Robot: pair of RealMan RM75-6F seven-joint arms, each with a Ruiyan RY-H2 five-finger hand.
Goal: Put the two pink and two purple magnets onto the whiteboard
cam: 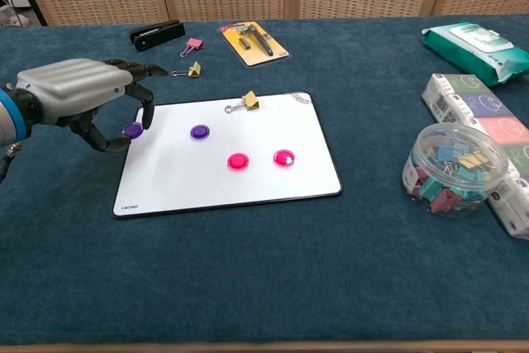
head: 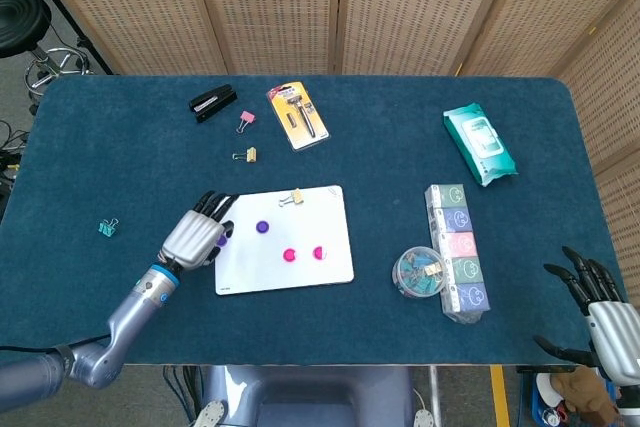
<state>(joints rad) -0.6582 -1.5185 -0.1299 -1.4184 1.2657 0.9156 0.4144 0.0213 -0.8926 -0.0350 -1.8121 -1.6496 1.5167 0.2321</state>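
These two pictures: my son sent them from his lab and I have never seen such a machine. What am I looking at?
It is a two-armed robot with human-like hands at a blue table. One picture looks down from its head, the other forward from its chest. Its left hand pinches a purple magnet at the left edge of a whiteboard, where another purple magnet and two pink magnets already sit. Its right hand waits open, over the table's corner. Also lying about: a stapler, loose clips, a razor pack, wipes and a tub of clips.
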